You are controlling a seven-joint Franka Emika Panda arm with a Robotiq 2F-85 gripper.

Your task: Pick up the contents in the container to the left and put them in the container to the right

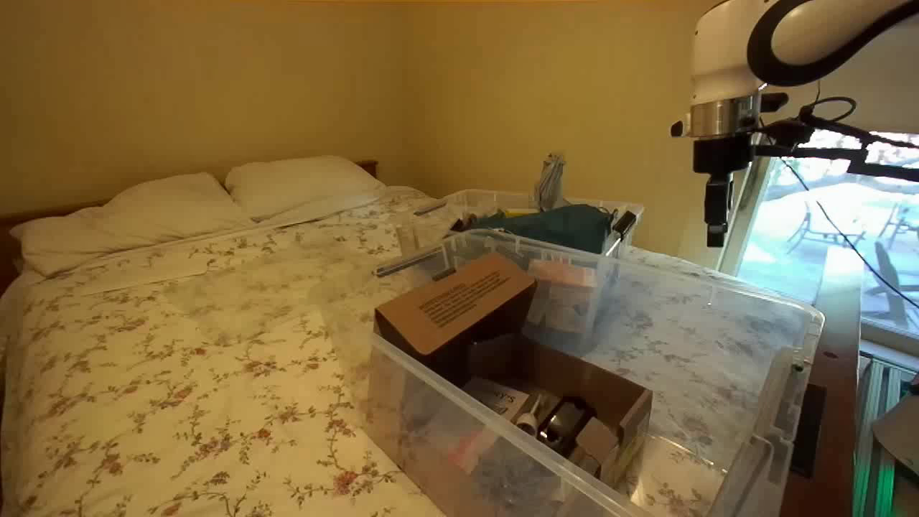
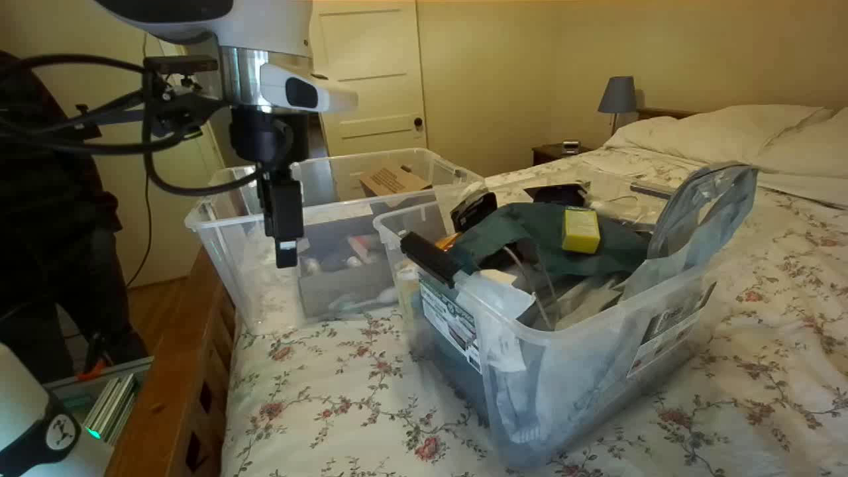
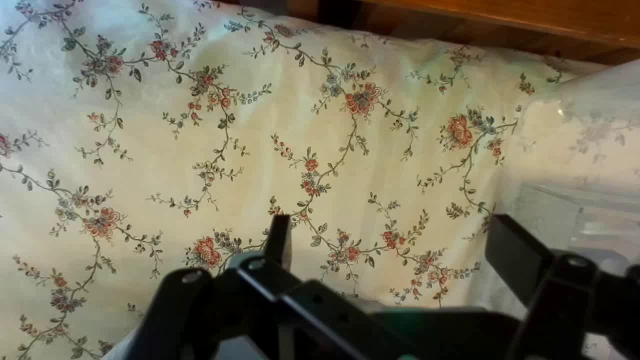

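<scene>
Gripper (image 3: 389,237) hung, spread wide, above the bed (image 1: 258,402), where a crowded bin (image 2: 570,374) (teal cloth (image 2: 527,228) inside) and a clear bin (image 1: 747,323) holding a cardboard box (image 1: 459,307) stood.

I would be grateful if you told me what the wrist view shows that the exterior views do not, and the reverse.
Only the wrist view shows the fingers standing spread apart; from outside, no gap between them can be made out.

Only the exterior views show the white robot arm, the pillows and the printed cardboard flap.

Shared are the floral bedding, a wooden rail and the clear plastic of a container, though I cannot tell which container the wrist view catches.
</scene>
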